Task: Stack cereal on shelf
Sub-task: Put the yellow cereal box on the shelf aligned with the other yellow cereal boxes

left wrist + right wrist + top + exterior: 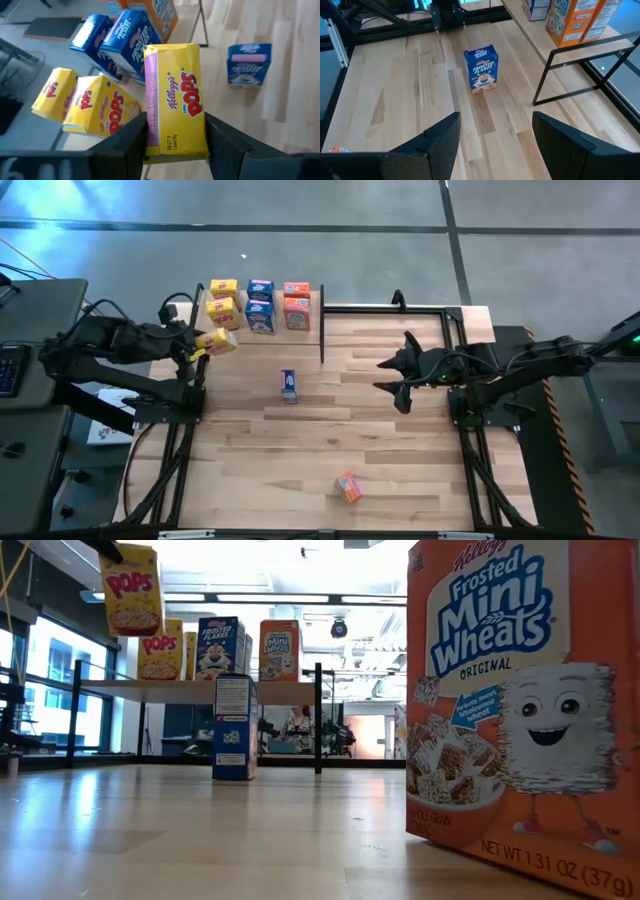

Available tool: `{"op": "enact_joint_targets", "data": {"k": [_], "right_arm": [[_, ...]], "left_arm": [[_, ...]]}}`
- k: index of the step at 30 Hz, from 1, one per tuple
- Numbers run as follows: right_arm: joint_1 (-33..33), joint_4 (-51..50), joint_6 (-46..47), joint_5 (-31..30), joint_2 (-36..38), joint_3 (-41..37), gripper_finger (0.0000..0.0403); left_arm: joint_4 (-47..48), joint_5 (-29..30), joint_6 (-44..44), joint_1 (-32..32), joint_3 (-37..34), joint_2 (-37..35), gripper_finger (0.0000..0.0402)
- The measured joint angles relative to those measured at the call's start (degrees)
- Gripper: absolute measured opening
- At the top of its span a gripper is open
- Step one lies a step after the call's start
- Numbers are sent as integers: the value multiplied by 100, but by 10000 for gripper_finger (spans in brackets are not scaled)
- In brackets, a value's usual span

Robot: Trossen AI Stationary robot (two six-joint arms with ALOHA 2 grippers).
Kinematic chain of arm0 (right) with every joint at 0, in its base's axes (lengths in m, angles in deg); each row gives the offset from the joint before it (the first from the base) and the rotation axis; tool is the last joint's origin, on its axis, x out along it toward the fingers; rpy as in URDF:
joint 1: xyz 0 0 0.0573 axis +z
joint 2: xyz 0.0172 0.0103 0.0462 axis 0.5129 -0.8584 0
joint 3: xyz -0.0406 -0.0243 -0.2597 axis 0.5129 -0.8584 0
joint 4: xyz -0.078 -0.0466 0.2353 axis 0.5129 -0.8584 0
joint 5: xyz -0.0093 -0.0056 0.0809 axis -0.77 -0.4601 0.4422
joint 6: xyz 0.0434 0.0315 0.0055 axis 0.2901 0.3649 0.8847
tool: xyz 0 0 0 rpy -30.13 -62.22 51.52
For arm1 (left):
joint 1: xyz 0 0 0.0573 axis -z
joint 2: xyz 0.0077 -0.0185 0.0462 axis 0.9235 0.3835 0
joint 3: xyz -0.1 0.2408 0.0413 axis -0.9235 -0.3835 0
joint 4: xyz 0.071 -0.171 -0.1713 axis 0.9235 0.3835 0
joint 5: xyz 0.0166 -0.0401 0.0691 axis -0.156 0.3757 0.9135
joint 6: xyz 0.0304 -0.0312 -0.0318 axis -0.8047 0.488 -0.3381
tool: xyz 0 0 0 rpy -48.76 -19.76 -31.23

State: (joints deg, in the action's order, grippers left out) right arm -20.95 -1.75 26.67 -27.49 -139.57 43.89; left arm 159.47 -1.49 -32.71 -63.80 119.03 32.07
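Bench [400, 470]: wooden, carries shelf [312, 328] at its far left corner.
Left end effector [175, 145]: clamps yellow box [175, 100] above shelf edge, likely for stacking.
Right end effector [495, 135]: partly open, empty, facing blue box [482, 68].

Bright, even light falls across the table [300, 450] from above, shadows faint. In the low view, ceiling strips and the windows [40, 690] glare white, washing out the room behind. The orange box [520, 700] looms close, its near edge soft; the wood in front blurs.
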Motion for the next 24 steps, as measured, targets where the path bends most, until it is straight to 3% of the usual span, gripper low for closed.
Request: {"op": "enact_joint_targets", "data": {"k": [5,12,24], "right_arm": [[0,-5,17,2,-4,-62,240],[0,39,0,2,-2,-63,240],[0,27,-3,86,-2,-63,240]], "left_arm": [[-24,-106,-262,-386,-1,365,161],[-120,-791,-875,-1296,-3,785,161],[-640,-2283,-2465,-3079,-3,829,161]]}}
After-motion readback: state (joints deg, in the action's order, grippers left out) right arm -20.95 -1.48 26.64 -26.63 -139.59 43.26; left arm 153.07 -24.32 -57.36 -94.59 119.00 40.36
